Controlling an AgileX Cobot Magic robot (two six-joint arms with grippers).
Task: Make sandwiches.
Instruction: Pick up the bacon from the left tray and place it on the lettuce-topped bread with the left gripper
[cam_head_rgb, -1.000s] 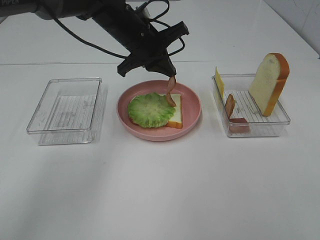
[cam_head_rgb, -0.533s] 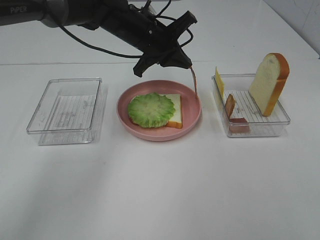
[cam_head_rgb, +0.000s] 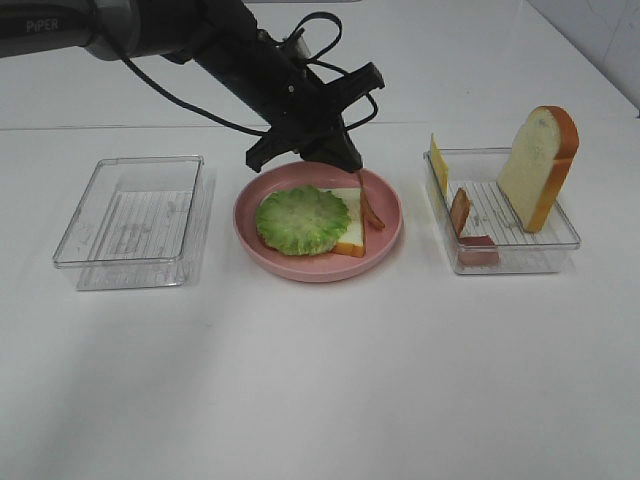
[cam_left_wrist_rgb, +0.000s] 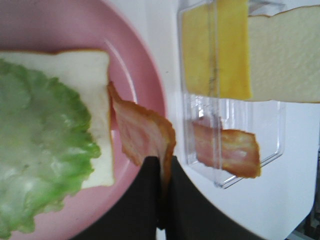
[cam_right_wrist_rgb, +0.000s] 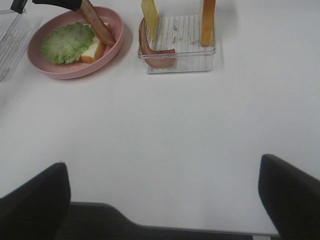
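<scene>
The bacon strip has been swung back from the pink plate's rim and is now hung, clamped in the left gripper, against the bread slice on that plate, so release seems due.

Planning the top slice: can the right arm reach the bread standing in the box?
Probably yes: the bread slice stands exposed in the open box, and the left arm holds its bacon strip over the plate.
</scene>
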